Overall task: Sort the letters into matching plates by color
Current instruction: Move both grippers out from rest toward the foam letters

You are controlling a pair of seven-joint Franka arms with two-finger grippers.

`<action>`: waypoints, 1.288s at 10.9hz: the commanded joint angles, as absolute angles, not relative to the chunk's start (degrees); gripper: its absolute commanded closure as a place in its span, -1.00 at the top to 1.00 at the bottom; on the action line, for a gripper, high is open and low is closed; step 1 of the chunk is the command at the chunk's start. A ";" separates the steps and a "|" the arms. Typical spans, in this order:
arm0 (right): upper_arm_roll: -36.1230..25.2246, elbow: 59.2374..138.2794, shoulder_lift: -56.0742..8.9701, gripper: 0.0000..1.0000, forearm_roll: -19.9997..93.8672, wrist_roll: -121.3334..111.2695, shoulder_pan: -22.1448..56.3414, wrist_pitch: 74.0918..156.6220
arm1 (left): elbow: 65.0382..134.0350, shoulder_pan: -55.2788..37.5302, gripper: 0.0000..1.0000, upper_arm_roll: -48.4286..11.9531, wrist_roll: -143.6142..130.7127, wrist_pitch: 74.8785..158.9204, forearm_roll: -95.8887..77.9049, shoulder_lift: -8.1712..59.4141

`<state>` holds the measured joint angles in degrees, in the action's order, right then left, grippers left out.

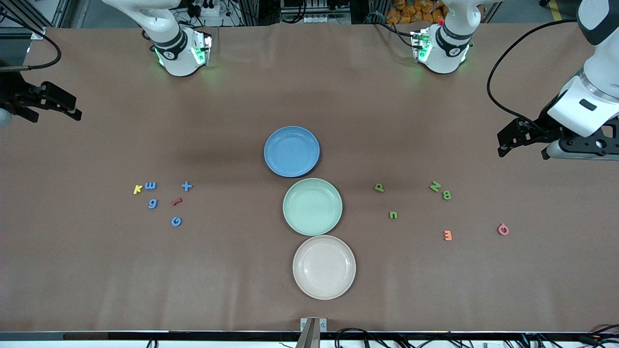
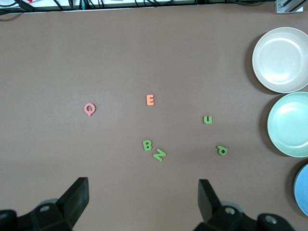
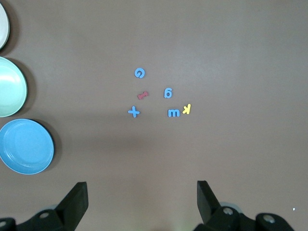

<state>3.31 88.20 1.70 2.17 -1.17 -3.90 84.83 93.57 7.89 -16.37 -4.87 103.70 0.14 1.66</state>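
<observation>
Several blue letters lie in a cluster toward the right arm's end: an m (image 1: 151,185), a plus (image 1: 186,185), a g (image 1: 153,203) and a G (image 1: 176,221). Several green letters lie toward the left arm's end: a P (image 1: 379,187), an n (image 1: 393,215), an N (image 1: 435,186) and a B (image 1: 446,195). At mid-table the blue plate (image 1: 291,151) and the green plate (image 1: 312,206) hold nothing. My left gripper (image 1: 505,145) (image 2: 143,187) hangs open over its end of the table. My right gripper (image 1: 72,108) (image 3: 142,188) hangs open over its end.
A cream plate (image 1: 324,267) sits nearest the front camera, beside the green plate. A yellow k (image 1: 137,189) and a red letter (image 1: 177,201) lie among the blue ones. An orange E (image 1: 447,235) and a pink Q (image 1: 503,229) lie near the green ones.
</observation>
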 commanded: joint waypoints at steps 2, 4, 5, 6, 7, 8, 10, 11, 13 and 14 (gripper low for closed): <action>3.08 89.65 3.08 1.00 2.64 -0.62 -3.87 84.73 | 93.60 8.26 1.00 -16.52 -4.31 103.45 -0.44 1.05; 3.08 90.17 2.64 1.00 2.81 1.13 -3.78 83.77 | 93.69 8.17 1.00 -16.61 -5.36 103.19 -0.53 0.97; 3.16 92.26 2.29 1.00 2.81 5.14 -3.69 84.98 | 93.69 8.09 1.00 -16.61 -7.62 103.18 -0.61 1.05; 3.08 94.98 2.29 1.00 2.73 4.84 -3.78 88.56 | 93.87 8.35 1.00 -16.61 -8.17 103.01 -0.70 1.14; 3.08 99.01 2.29 1.00 2.46 4.83 -3.78 92.86 | 94.13 8.18 1.00 -16.61 -9.13 102.57 -1.05 1.66; 3.08 103.58 2.29 1.00 2.46 4.83 -3.87 97.42 | 95.00 8.26 1.00 -16.61 -11.58 100.13 -1.92 1.50; 3.08 112.11 2.11 1.00 2.37 4.83 -3.95 107.18 | 98.59 8.00 1.00 -16.87 -17.99 99.66 -3.34 1.67; 3.08 115.89 1.94 1.00 2.29 4.83 -3.96 111.75 | 101.48 7.91 1.00 -16.96 -19.41 101.84 -3.43 1.67; 3.08 122.05 0.36 1.00 0.19 4.22 -3.96 120.54 | 110.96 7.65 1.00 -19.14 -21.95 111.83 -3.17 1.15; 3.08 124.08 -0.95 1.00 -2.17 3.70 -4.04 124.41 | 115.09 7.65 1.00 -20.47 -24.84 116.32 -2.82 1.06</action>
<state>3.09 118.30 -0.19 1.46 3.99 -3.91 116.80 105.10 7.51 -17.67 -19.63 106.93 -1.80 2.58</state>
